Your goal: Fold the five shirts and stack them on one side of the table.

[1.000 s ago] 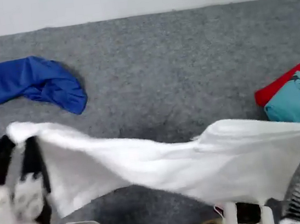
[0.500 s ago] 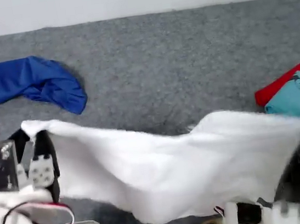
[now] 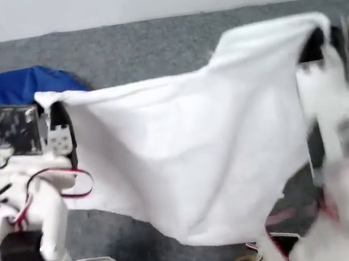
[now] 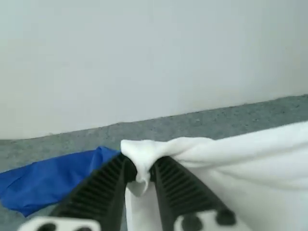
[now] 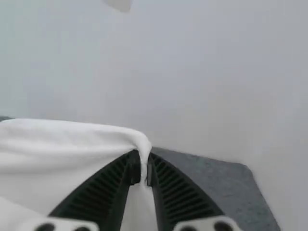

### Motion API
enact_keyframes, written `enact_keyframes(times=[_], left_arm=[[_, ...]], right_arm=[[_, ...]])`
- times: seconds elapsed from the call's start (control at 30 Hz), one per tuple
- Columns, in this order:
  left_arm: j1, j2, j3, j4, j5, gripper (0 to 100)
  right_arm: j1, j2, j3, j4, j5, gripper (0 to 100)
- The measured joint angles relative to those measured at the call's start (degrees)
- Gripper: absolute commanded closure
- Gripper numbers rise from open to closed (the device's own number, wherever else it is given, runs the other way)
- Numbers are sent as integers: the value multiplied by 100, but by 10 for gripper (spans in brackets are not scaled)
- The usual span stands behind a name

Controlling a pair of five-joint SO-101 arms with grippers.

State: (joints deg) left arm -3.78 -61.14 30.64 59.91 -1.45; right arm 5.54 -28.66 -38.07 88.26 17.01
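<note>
Blue shirt (image 3: pixel 8 91) lies crumpled, far left. Left gripper (image 4: pixel 139 171) pinches one upper corner of the white shirt (image 3: pixel 190 148), which hangs spread above the table (image 3: pixel 151 50); right gripper (image 5: pixel 139 171) pinches the other. Fabric judged light, limp: grip corners.

Bright, even, diffuse light in all three views; source probably overhead, out of frame. No hard glare. White shirt (image 3: pixel 190 154) close to washed out in high view, folds faint. Soft shadow beneath its hanging hem on grey table (image 3: pixel 151 50). Heavy motion smear across right arm (image 3: pixel 341 147); left arm (image 3: pixel 28 188) much crisper. In wrist views, left gripper (image 4: pixel 141 169) and right gripper (image 5: pixel 141 161) soft-edged at close range; wall (image 5: pixel 192 72) flat, shadowless.
</note>
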Motion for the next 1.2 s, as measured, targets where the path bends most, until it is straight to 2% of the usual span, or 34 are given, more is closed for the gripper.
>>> enact_keyframes(times=[0.2,0.37,0.53,0.7,0.93,1.07,1.2], left_arm=[[0,9,1116,-1011,0,986],[-79,255,1310,-1741,0,986],[-316,1503,1310,-3015,352,985],[-193,3464,1002,-4264,536,985],[-141,6453,-1099,-4448,589,986],[-149,7710,-2470,-3886,589,986],[-149,8193,-3754,-3121,589,986]], right_arm=[[-44,1152,18,-958,0,990],[-149,1908,18,-1952,0,990],[-308,2760,18,-2418,0,990],[-352,3464,18,-2725,0,990],[-387,4352,26,-3385,0,990],[-633,4747,-281,-3727,0,990],[-800,5292,-1248,-3780,0,990]])
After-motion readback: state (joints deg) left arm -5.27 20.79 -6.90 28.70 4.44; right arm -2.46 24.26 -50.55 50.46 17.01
